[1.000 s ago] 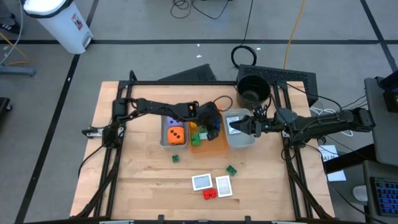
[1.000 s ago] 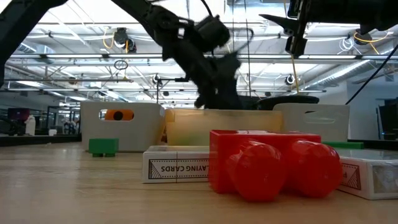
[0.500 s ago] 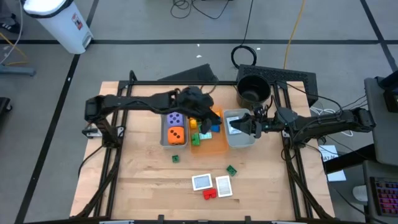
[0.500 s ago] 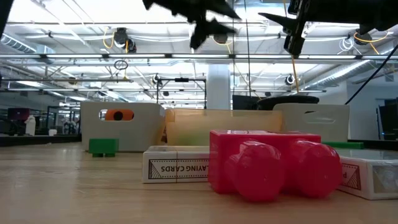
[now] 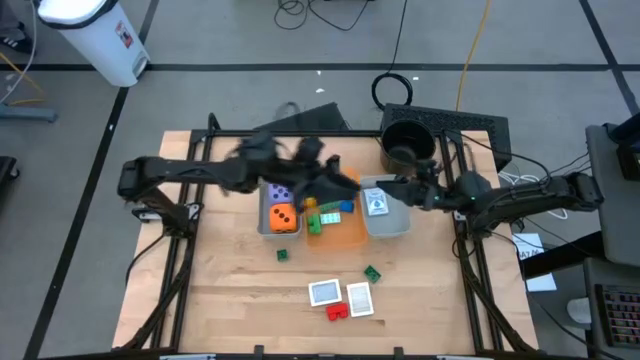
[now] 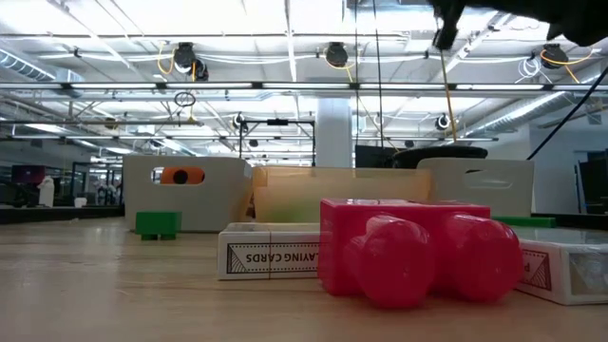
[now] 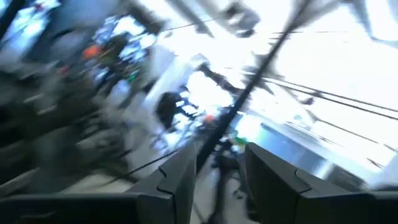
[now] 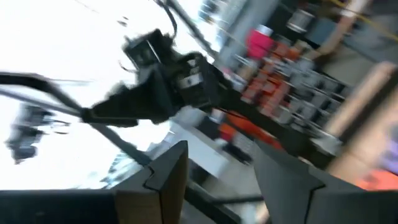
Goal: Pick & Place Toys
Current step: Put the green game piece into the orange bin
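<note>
Partly done: dice, coloured plastic bricks [image 5: 330, 212] and one whitish card [image 5: 377, 204] sit in trays. Left on the wooden desk [image 5: 230, 290]: two cards, red brick [image 5: 337, 311], two green bricks. My left hand [image 5: 345, 184] and right hand [image 5: 398, 184] hang above the trays, parted, empty.

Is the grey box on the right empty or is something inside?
Not empty. The high view shows a small whitish card with a blue mark lying inside the grey tray, next to the orange tray.

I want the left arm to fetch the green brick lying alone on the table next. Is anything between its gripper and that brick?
Nothing visible blocks it. The left gripper is above the orange tray; the green brick lies on bare table in front of the grey tray, with nothing around it.
</note>
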Action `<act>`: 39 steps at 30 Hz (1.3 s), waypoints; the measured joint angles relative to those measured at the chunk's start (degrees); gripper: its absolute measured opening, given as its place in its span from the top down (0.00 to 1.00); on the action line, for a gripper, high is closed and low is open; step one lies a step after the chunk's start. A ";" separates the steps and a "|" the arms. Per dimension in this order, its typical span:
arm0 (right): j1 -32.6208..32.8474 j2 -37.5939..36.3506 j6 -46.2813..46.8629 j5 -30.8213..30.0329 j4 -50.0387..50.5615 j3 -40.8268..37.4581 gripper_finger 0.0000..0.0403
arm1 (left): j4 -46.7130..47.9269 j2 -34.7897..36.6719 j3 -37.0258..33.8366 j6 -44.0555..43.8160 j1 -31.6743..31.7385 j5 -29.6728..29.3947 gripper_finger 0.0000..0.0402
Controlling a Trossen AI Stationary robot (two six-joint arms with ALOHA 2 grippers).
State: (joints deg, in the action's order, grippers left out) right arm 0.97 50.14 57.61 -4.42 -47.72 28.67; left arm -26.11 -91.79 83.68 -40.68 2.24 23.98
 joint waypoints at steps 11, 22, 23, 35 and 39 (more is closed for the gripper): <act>10.96 -0.02 -12.67 -7.91 -13.18 3.60 0.58 | 15.06 17.41 -6.04 16.17 -8.77 -12.80 0.71; 22.50 11.13 -17.40 -13.81 30.09 29.18 0.58 | 1.39 29.48 -32.26 11.10 -17.19 -26.29 0.71; 23.36 13.29 -16.63 -13.82 34.48 31.46 0.58 | 0.90 30.15 -33.72 10.50 -17.81 -27.18 0.71; 31.64 34.91 4.74 -11.79 77.75 42.99 0.58 | 2.02 32.39 -38.60 8.67 -22.74 -31.97 0.71; 33.65 38.70 11.85 -11.63 81.08 40.65 0.58 | 2.40 32.35 -38.60 8.83 -22.78 -31.99 0.71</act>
State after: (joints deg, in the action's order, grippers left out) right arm 34.62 88.84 69.46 -16.05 33.36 69.31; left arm -23.71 -59.44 45.08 -31.85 -20.53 -8.01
